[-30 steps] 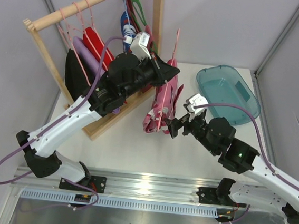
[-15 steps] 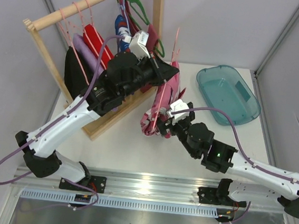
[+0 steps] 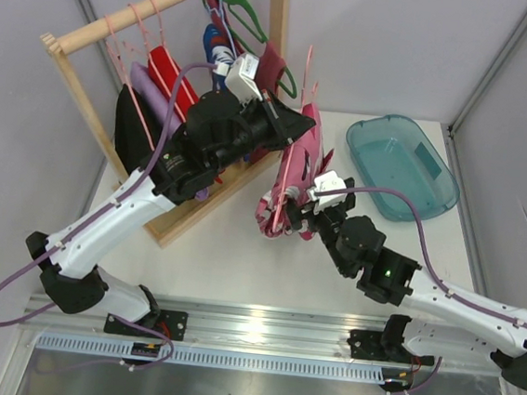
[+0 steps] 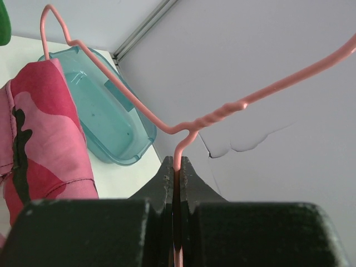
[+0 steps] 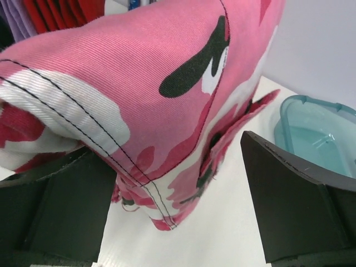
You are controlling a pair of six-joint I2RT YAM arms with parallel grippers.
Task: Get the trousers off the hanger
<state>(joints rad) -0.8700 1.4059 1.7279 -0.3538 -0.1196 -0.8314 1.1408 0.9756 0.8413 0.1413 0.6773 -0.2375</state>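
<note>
Right gripper wide open, fingers either side of lower end of trousers, not yet closed. Left gripper clamped shut on hanger neck, holding it up. Trousers hang lengthwise down from hanger; right gripper nearer low end.

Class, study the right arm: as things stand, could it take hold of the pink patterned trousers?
Probably yes. The jaws of the right arm stand open either side of a stitched edge of the trousers, nothing between; the left arm grips the hanger.
</note>
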